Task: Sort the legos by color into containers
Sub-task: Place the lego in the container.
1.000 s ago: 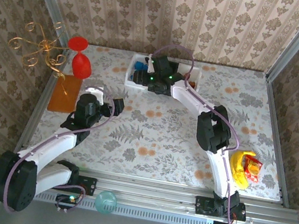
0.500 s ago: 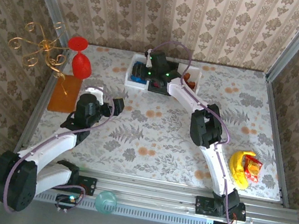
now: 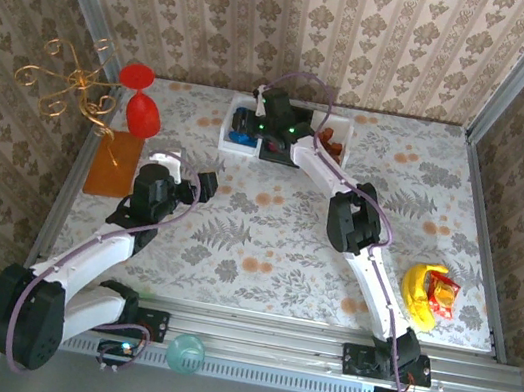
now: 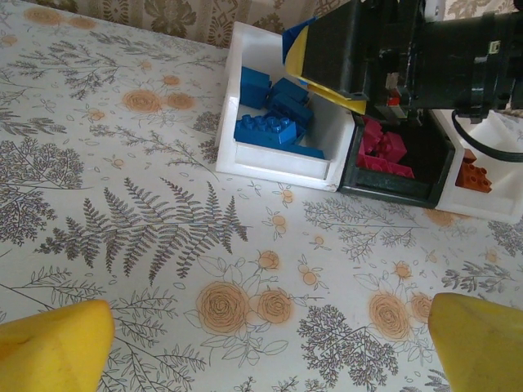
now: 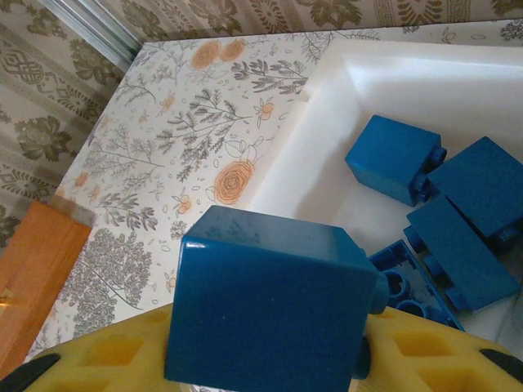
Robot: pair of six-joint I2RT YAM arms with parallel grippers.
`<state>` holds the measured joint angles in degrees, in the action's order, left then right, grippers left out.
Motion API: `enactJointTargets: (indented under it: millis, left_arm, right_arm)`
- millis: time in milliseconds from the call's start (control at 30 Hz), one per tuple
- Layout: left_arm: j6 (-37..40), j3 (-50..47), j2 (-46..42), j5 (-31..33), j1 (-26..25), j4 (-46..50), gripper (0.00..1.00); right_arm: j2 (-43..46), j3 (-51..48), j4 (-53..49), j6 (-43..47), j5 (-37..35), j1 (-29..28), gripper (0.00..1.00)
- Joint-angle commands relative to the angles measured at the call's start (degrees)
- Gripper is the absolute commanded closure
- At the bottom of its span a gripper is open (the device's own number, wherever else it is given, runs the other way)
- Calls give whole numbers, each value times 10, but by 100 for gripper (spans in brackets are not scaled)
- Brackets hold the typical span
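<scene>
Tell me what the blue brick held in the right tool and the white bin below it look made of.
The blue brick looks like hard moulded plastic: smooth, slightly glossy faces, soft highlights, crisp edges. The white bin is probably plastic too: smooth, semi-gloss walls with a rounded inner corner.

Floral table (image 3: 263, 247): three bins (image 4: 278, 163), orange mat (image 3: 112, 163)

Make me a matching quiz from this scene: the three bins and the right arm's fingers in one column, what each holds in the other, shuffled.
Column one
1. left white bin
2. black bin
3. right white bin
4. right arm's fingers

Column two
A. magenta bricks
B. one gripped blue brick
C. orange-brown bricks
D. several loose blue bricks

Pairs: 1-D, 2-A, 3-C, 4-B
</scene>
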<state>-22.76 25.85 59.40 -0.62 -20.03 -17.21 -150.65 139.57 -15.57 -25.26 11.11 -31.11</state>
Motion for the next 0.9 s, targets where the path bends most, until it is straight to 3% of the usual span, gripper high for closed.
enactJointTargets:
  millis: [0,333,867]
  left_arm:
    - [-5,-11,-7,-2,7,-15,0]
    - [-4,-11,-8,-5,10,-15,0]
    - [-2,-11,-1,-6,16,-16,0]
  right_arm:
    - [-18,25,-2,15,-1,2,51]
    - [-60,82,-1,31,-2,2,48]
    - [-17,100,-8,39,13,4,31]
